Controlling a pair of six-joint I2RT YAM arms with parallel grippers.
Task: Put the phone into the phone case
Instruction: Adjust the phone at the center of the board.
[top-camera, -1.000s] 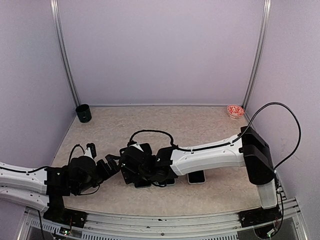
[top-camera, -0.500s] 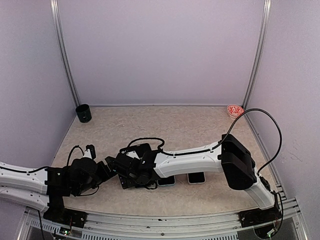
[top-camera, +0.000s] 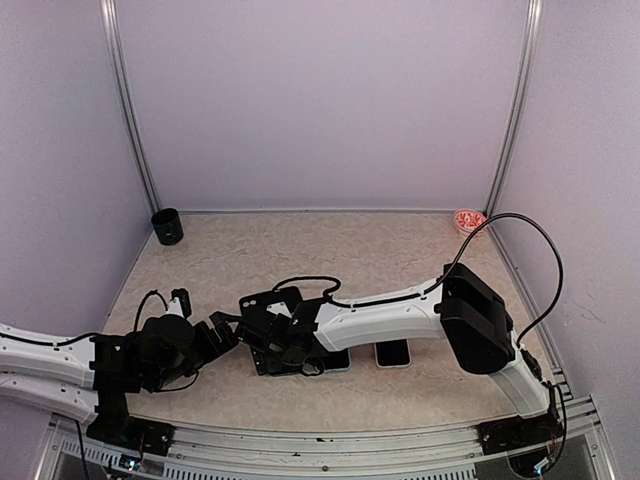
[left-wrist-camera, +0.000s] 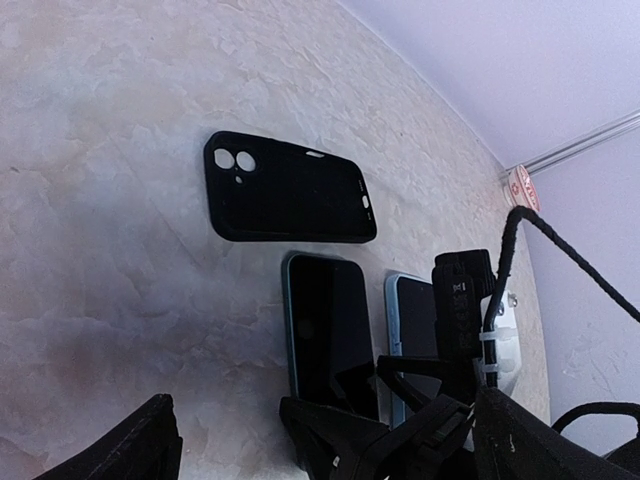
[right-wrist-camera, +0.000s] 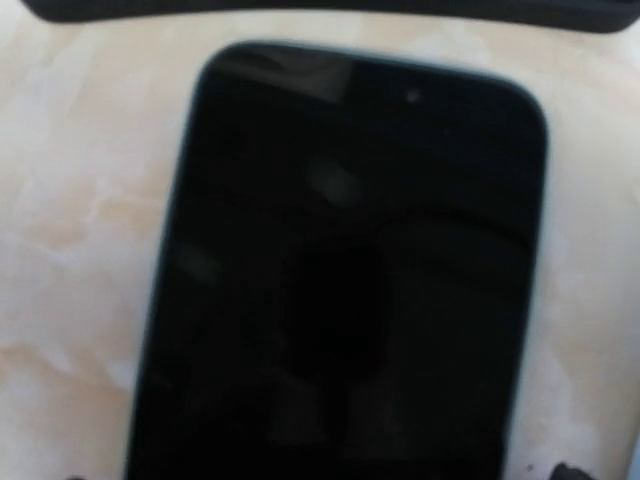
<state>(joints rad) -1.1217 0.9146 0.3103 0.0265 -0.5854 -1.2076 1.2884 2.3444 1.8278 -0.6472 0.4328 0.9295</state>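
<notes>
The black phone case (left-wrist-camera: 288, 190) lies flat, camera holes to the left; it also shows in the top view (top-camera: 268, 300). Just near of it lies a dark-screened phone (left-wrist-camera: 325, 330), which fills the right wrist view (right-wrist-camera: 340, 270). My right gripper (top-camera: 283, 350) hangs low over this phone's near end, jaws spread, not gripping; it shows in the left wrist view (left-wrist-camera: 375, 420). My left gripper (top-camera: 222, 335) is open and empty to the left of the phone, its fingers (left-wrist-camera: 130, 450) wide apart.
A second phone with a light blue edge (left-wrist-camera: 412, 320) lies right of the first, and a third (top-camera: 393, 353) further right. A black cup (top-camera: 167, 227) stands at the back left, a red-and-white dish (top-camera: 469, 221) at the back right.
My right arm has folded at the elbow and its gripper has shifted a little left, then back, over the phone. The left arm has not moved.
</notes>
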